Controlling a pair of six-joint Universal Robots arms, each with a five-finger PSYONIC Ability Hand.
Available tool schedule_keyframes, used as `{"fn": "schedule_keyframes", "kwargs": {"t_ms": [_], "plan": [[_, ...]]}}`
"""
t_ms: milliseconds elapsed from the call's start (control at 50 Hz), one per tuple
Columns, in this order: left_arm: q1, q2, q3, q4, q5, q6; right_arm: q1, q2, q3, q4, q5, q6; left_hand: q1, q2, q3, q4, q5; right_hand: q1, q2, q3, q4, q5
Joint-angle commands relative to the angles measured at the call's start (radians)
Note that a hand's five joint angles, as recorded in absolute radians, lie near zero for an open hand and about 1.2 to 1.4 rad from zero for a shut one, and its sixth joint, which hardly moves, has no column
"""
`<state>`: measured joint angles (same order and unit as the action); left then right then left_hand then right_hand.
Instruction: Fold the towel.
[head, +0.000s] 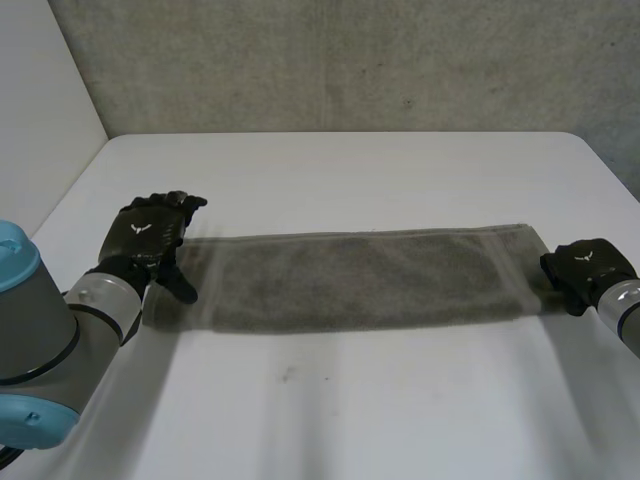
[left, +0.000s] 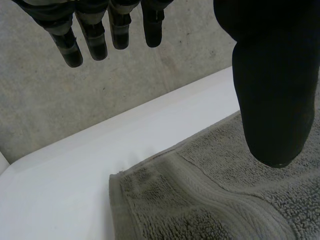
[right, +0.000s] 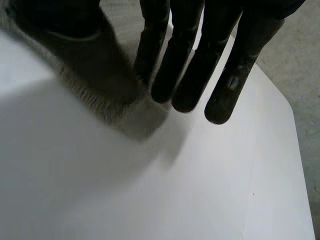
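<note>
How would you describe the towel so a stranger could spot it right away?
On the white table, look between the left hand and the right hand. The towel is the one long, flat, grey terry strip spanning them.

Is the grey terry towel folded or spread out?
Folded lengthwise: the grey terry towel lies as one long strip across the white table.

Towel (head: 360, 280): grey-green terry, long narrow strip, lying flat and stretched straight between left hand (head: 150, 235) and right hand (head: 585, 268). Left short end under left hand's palm and thumb. Right short end at right hand's fingers. Flat woven band crosses pile near each short end. Left wrist view: corner well left of thumb, hemmed border, second layer's edge showing at corner. Right wrist view: fuzzy end edge under thumb, beside fingers.
</note>
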<state>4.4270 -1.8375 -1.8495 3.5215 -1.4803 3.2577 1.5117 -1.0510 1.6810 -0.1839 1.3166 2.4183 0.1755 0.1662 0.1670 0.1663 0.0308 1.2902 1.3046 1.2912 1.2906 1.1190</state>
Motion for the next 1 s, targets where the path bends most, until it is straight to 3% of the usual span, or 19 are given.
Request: {"fn": "schedule_keyframes", "kwargs": {"t_ms": [20,220,340,460,500,540,560,600,620,660,680,720,740,800,1000], "plan": [[0.000,0.000,-0.004,-0.001,0.000,0.000,-0.063,-0.006,-0.027,0.007,0.027,-0.024,-0.001,0.008,0.008,0.008,-0.031,0.106,0.092,0.105,0.106,0.103],[0.000,0.004,-0.010,-0.001,0.000,0.000,-0.212,-0.106,0.013,0.046,0.001,-0.045,-0.001,0.008,0.008,0.008,-0.031,0.106,0.092,0.105,0.106,0.103],[0.000,0.006,-0.010,-0.003,0.000,0.000,-0.364,-0.124,-0.009,0.099,-0.063,-0.174,-0.001,0.008,0.008,0.008,-0.031,0.106,0.092,0.105,0.106,0.103],[-0.017,0.014,0.018,-0.013,-0.001,0.002,-0.355,-0.129,-0.106,0.126,-0.051,-0.246,-0.001,0.008,0.008,0.008,-0.031,0.106,0.092,0.105,0.106,0.103],[-0.038,0.015,0.059,-0.016,-0.003,-0.001,-0.304,-0.138,-0.130,0.138,-0.037,-0.234,-0.001,0.008,0.008,0.008,-0.031,0.106,0.092,0.105,0.106,0.103],[-0.050,0.017,0.085,-0.024,-0.005,-0.003,-0.131,-0.179,-0.199,0.144,-0.001,-0.177,-0.001,0.008,0.008,0.008,-0.031,0.106,0.092,0.105,0.106,0.103],[-0.051,0.017,0.085,-0.024,-0.005,-0.003,-0.130,-0.179,-0.199,0.144,0.000,-0.177,-0.001,0.008,0.008,0.008,-0.031,0.106,0.092,0.105,0.106,0.103],[-0.081,0.038,0.150,-0.068,-0.009,-0.004,0.043,-0.182,-0.271,0.144,0.039,-0.113,-0.001,0.008,0.008,0.008,-0.031,0.106,0.092,0.105,0.106,0.103],[-0.095,0.056,0.185,-0.100,-0.012,-0.006,0.044,-0.182,-0.271,0.144,0.039,-0.113,-0.001,0.008,0.008,0.008,-0.031,0.106,0.092,0.105,0.106,0.103],[-0.107,0.067,0.223,-0.134,-0.015,-0.010,0.233,-0.158,-0.331,0.141,0.079,-0.093,-0.001,0.008,0.008,0.008,-0.031,0.106,0.092,0.105,0.106,0.103],[-0.107,0.067,0.223,-0.134,-0.015,-0.010,0.234,-0.158,-0.331,0.141,0.079,-0.093,-0.001,0.008,0.008,0.008,-0.031,0.106,0.092,0.105,0.106,0.103],[-0.123,0.072,0.297,-0.196,-0.017,-0.030,0.445,-0.098,-0.386,0.139,0.114,-0.093,-0.001,0.008,0.008,0.008,-0.031,0.106,0.092,0.105,0.106,0.103],[-0.123,0.072,0.297,-0.196,-0.017,-0.030,0.446,-0.098,-0.386,0.139,0.115,-0.093,-0.001,0.008,0.008,0.008,-0.031,0.106,0.092,0.105,0.106,0.103],[-0.139,0.073,0.381,-0.265,-0.017,-0.102,0.712,0.001,-0.434,0.138,0.150,-0.090,-0.001,0.008,0.008,0.008,-0.031,0.106,0.092,0.105,0.106,0.103],[-0.196,0.053,0.406,-0.282,-0.017,-0.182,0.933,0.192,-0.435,0.136,0.181,-0.090,-0.001,0.008,0.008,0.008,-0.031,0.106,0.092,0.105,0.106,0.103]]}}
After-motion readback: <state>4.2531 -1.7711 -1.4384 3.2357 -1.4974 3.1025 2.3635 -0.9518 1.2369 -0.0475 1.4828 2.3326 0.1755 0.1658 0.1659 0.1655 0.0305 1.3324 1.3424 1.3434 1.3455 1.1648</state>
